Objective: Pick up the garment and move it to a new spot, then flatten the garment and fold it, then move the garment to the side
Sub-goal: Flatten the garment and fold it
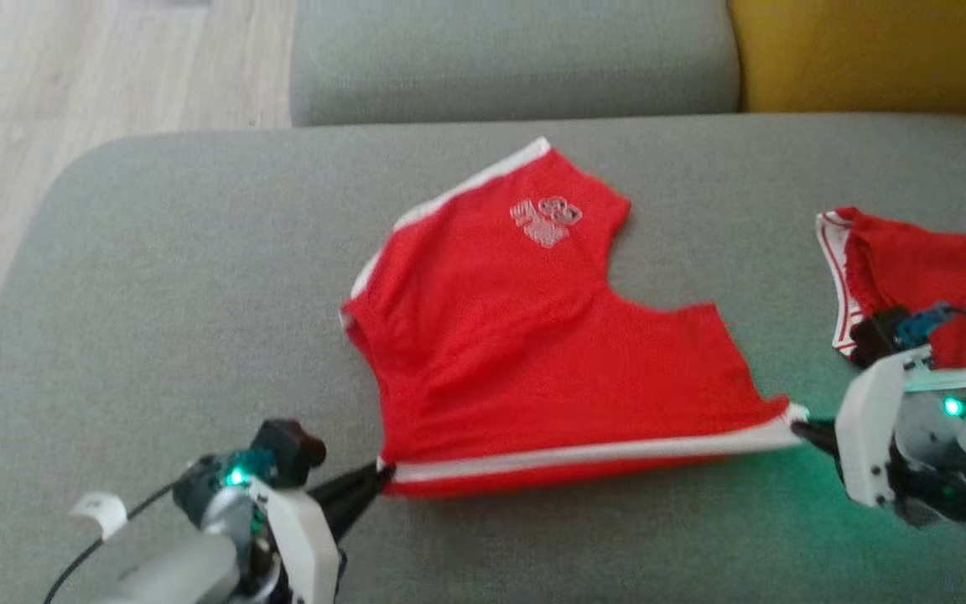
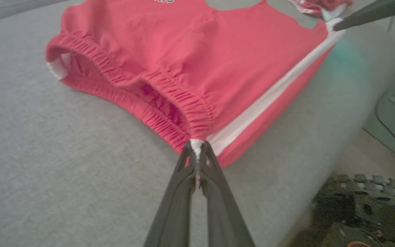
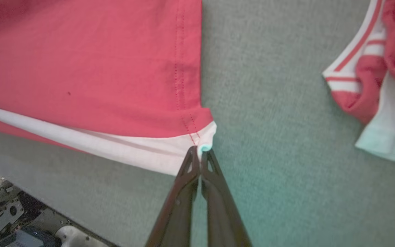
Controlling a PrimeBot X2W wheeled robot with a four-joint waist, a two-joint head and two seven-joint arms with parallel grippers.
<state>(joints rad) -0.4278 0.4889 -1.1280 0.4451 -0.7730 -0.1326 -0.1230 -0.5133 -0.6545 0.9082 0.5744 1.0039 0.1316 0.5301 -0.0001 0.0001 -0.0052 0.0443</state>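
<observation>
The garment (image 1: 533,335) is a pair of red shorts with white side stripes and a pale logo, spread on the grey sofa seat (image 1: 181,277). My left gripper (image 1: 382,476) is shut on the waistband's near corner, and the left wrist view shows the white stripe end pinched between its tips (image 2: 197,147) with the gathered waistband (image 2: 163,99) beyond. My right gripper (image 1: 800,426) is shut on the near leg-hem corner; its tips (image 3: 201,152) clamp the white stripe's end in the right wrist view. The near edge is stretched taut between both grippers.
A second red and white garment (image 1: 919,268) lies crumpled at the seat's right, close behind my right wrist, seen again as a striped bundle (image 3: 372,79). The grey backrest (image 1: 516,59) and a yellow cushion (image 1: 869,50) stand behind. Wooden floor (image 1: 47,75) lies to the left.
</observation>
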